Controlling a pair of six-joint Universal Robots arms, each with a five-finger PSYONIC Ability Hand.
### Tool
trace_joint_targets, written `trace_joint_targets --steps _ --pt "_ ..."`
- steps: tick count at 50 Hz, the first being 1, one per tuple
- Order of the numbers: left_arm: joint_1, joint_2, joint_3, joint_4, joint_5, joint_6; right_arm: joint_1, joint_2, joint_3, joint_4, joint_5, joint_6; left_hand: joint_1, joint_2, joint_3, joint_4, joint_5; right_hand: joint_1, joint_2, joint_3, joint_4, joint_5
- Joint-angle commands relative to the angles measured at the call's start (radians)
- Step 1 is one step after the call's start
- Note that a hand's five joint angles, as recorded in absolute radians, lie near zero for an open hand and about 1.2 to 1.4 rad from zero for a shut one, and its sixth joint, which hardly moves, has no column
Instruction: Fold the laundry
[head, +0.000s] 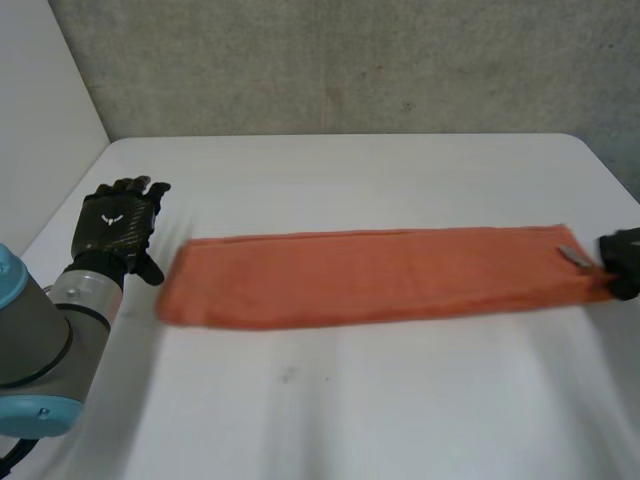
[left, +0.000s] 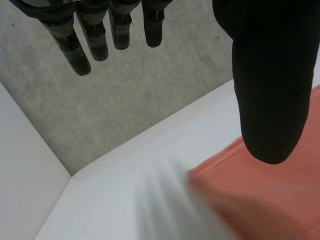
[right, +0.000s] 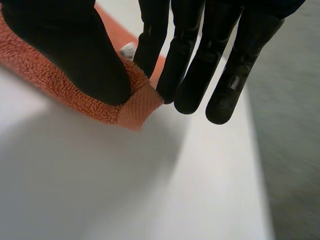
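Note:
An orange towel (head: 380, 275), folded into a long narrow strip, lies across the middle of the white table (head: 350, 400). My left hand (head: 115, 225) hovers just off the strip's left end, palm down and open, with its fingers (left: 95, 35) straight and the thumb (left: 270, 75) above the towel (left: 280, 200). My right hand (head: 622, 262) is at the strip's right end. There its thumb (right: 70, 45) presses the towel's corner (right: 135, 107) against a finger (right: 150, 40), pinching the cloth. A small white tag (head: 573, 256) shows by that corner.
The table's far edge meets a grey wall (head: 350, 60). A white wall (head: 40, 120) stands at the left. The table's right edge (right: 252, 150) runs close beside my right hand, with grey floor beyond it.

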Motion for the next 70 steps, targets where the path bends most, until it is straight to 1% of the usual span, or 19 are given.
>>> trace_joint_targets --steps 1,8,13,16,18,19,21,22,24,32,35,37,38,40,47,53,60,64,70 --pt "-0.001 0.001 0.0 -0.001 0.001 0.0 -0.13 -0.042 -0.091 0.01 0.072 -0.042 -0.008 0.01 0.007 0.007 -0.031 0.455 0.219 0.214 0.207 0.258" --pt "-0.001 0.003 0.002 -0.001 0.0 0.0 -0.067 -0.07 -0.168 0.064 0.08 -0.059 -0.008 0.01 0.007 0.007 -0.031 0.455 0.219 0.214 0.207 0.258" --pt "-0.003 0.012 0.002 -0.002 -0.002 0.0 0.271 -0.091 -0.273 0.067 0.074 0.001 -0.008 0.01 0.007 0.007 -0.031 0.455 0.219 0.214 0.207 0.258" --pt "-0.006 0.015 0.002 -0.002 -0.002 -0.002 0.349 -0.074 -0.295 0.067 0.065 0.006 -0.008 0.01 0.007 0.007 -0.031 0.455 0.219 0.214 0.207 0.258" --pt "-0.008 0.023 0.002 -0.002 -0.002 -0.002 0.529 -0.018 -0.344 0.058 0.059 0.003 -0.008 0.01 0.007 0.007 -0.031 0.455 0.219 0.214 0.207 0.258" --pt "-0.008 0.023 0.002 -0.002 -0.002 -0.002 0.53 -0.018 -0.344 0.058 0.059 0.003 -0.008 0.01 0.007 0.007 -0.031 0.455 0.219 0.214 0.207 0.258" --pt "-0.008 0.029 0.002 -0.002 -0.002 -0.002 0.717 0.048 -0.393 0.041 0.033 0.0 -0.008 0.01 0.007 0.007 -0.031 0.455 0.219 0.214 0.207 0.258" --pt "-0.008 0.029 0.002 -0.002 -0.002 -0.002 0.718 0.048 -0.393 0.041 0.033 0.0 -0.008 0.01 0.007 0.007 -0.031 0.455 0.219 0.214 0.207 0.258" --pt "-0.008 0.031 0.002 -0.002 -0.002 -0.002 0.848 0.119 -0.424 0.024 -0.012 0.006 -0.008 0.01 0.007 0.007 -0.031 0.455 0.219 0.214 0.207 0.258" --pt "-0.009 0.031 0.002 -0.002 0.0 -0.002 1.0 0.291 -0.453 0.016 -0.029 0.0 -0.008 0.01 0.007 0.007 -0.031 0.455 0.219 0.214 0.207 0.258" --pt "-0.009 0.031 0.002 -0.001 0.001 -0.002 1.01 0.306 -0.461 0.018 -0.024 0.001 -0.008 0.01 0.007 0.007 -0.031 0.415 0.179 0.174 0.166 0.218" --pt "-0.02 0.031 0.006 -0.001 0.005 -0.002 1.005 0.291 -0.465 0.023 -0.004 0.012 -0.008 0.01 0.007 0.007 -0.031 -0.219 -0.456 -0.461 -0.468 -0.416" --pt "-0.02 0.031 0.006 -0.001 0.005 -0.002 1.005 0.291 -0.465 0.023 -0.004 0.012 -0.008 0.01 0.007 0.007 -0.031 -0.222 -0.458 -0.463 -0.471 -0.419" --pt "-0.038 0.031 0.017 -0.001 0.006 -0.002 0.994 0.237 -0.455 0.023 0.038 0.03 -0.008 0.01 0.007 0.007 -0.031 -0.766 -1.003 -1.008 -1.015 -0.963" --pt "-0.099 0.026 0.055 -0.001 0.012 -0.008 0.883 0.089 -0.374 0.035 0.126 0.165 -0.008 0.01 0.007 0.007 -0.031 -0.766 -1.003 -1.008 -1.015 -0.963" --pt "-0.227 -0.015 0.127 0.002 0.011 -0.012 0.736 -0.057 -0.194 0.047 0.126 0.305 -0.008 0.01 0.007 0.007 -0.031 -0.766 -1.003 -1.008 -1.015 -0.963" --pt "-0.359 -0.155 0.246 -0.002 0.005 -0.008 0.58 -0.08 -0.018 0.065 0.106 0.322 -0.008 0.01 0.007 0.007 -0.031 -0.766 -1.003 -1.008 -1.015 -0.963" --pt "-0.397 -0.241 0.287 -0.027 0.003 -0.002 0.493 -0.079 0.077 0.044 0.041 0.316 -0.008 0.01 0.007 0.007 -0.031 -0.581 -0.817 -0.822 -0.829 -0.778" --pt "-0.399 -0.275 0.295 -0.061 -0.003 -0.002 0.464 -0.018 0.099 0.006 -0.026 0.28 -0.008 0.01 0.007 0.007 -0.031 -0.251 -0.488 -0.492 -0.5 -0.448"
